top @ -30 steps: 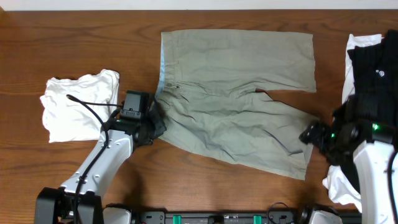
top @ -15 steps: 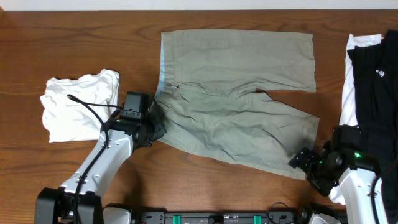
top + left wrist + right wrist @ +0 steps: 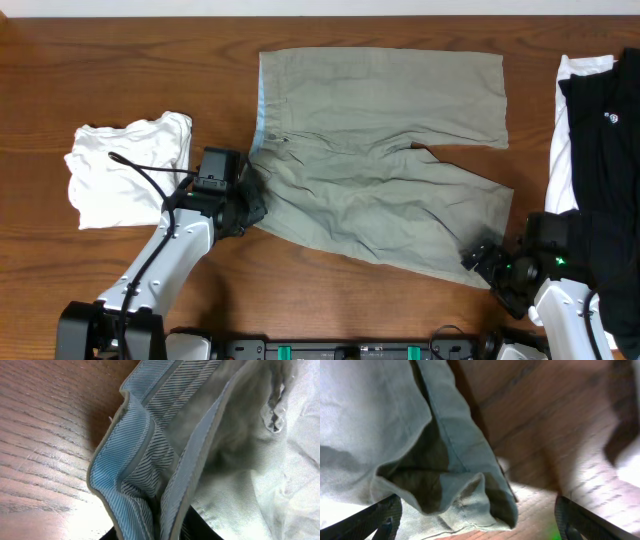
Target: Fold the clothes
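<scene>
Where the shorts lay: spread unfolded on the tabletop.
Left pincer: narrow, around the waistband.
Right pincer: wide, astride the near leg hem.
Risk: a shallow close could have caught one layer, dropping the hem.

I see grey-green shorts. Their inside band is pale blue with thin dark stripes. The table is brown wood. One cloth is white. Another cloth is black.
</scene>
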